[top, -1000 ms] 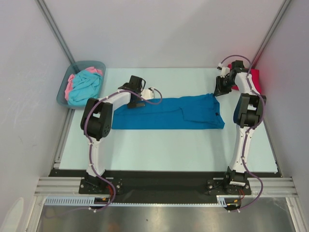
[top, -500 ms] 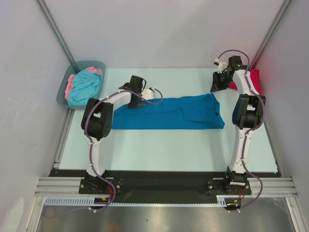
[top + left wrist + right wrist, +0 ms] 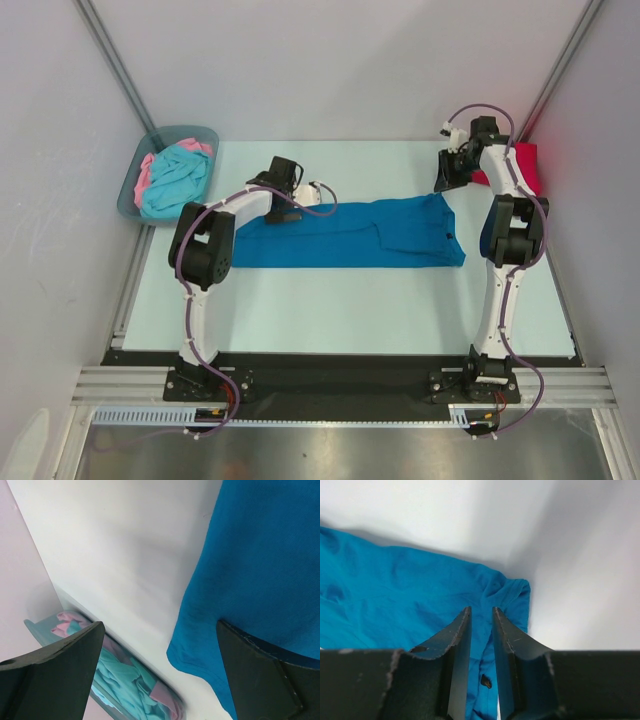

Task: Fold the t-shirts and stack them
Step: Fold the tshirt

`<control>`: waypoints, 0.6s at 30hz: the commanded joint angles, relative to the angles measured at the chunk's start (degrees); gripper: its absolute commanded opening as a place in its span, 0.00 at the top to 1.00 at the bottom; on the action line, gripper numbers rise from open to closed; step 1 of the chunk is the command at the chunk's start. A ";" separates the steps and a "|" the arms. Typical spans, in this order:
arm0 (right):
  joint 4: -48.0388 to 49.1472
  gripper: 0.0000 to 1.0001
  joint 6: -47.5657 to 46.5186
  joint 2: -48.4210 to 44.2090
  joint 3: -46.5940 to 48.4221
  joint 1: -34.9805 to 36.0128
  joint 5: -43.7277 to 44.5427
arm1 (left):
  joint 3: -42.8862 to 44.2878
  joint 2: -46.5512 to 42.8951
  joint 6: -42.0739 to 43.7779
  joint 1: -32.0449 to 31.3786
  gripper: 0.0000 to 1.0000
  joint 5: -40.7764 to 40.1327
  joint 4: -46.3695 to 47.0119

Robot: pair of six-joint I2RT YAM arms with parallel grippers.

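Note:
A deep blue t-shirt [image 3: 350, 232] lies flat in a long band across the table. My left gripper [image 3: 285, 207] sits at its far left corner, jaws wide open and empty. In the left wrist view [image 3: 160, 665] the blue cloth [image 3: 260, 555] lies under the right finger [image 3: 265, 675]. My right gripper [image 3: 447, 176] hangs above the shirt's far right corner. Its jaws are almost together with nothing between them [image 3: 481, 612], and the blue cloth [image 3: 395, 590] lies below. A bright red shirt [image 3: 526, 166] lies at the far right. Turquoise [image 3: 175, 178] and pink [image 3: 146, 170] shirts lie in the bin.
The grey-blue plastic bin [image 3: 192, 132] stands at the far left corner, off the table's edge, and shows in the left wrist view [image 3: 35, 626]. White walls close in the table on the left, back and right. Black rails run along the near edge.
My right gripper has lifted and drawn back from the shirt's far right corner toward the back wall. The left arm and the shirt have not moved.

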 commanded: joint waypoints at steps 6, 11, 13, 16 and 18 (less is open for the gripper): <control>0.22 0.71 -1.22 -0.83 -1.51 -0.08 0.89 | 2.17 0.61 -2.01 -0.72 0.00 0.29 0.85; 0.40 0.71 -1.57 -1.36 -2.39 -0.25 0.89 | 2.08 1.14 -3.07 -0.80 0.00 1.61 -0.20; 0.49 0.71 -1.48 -1.45 -3.00 -0.26 0.98 | 2.08 1.23 -3.25 -0.80 0.00 1.61 -0.29; 0.75 0.71 -1.66 -1.45 -3.79 -0.17 1.16 | 2.08 1.32 -3.42 -0.80 0.00 1.69 -0.29; 0.93 0.72 -1.75 -1.10 -4.32 -0.26 1.24 | 2.17 1.41 -3.42 -0.80 0.00 1.69 -0.29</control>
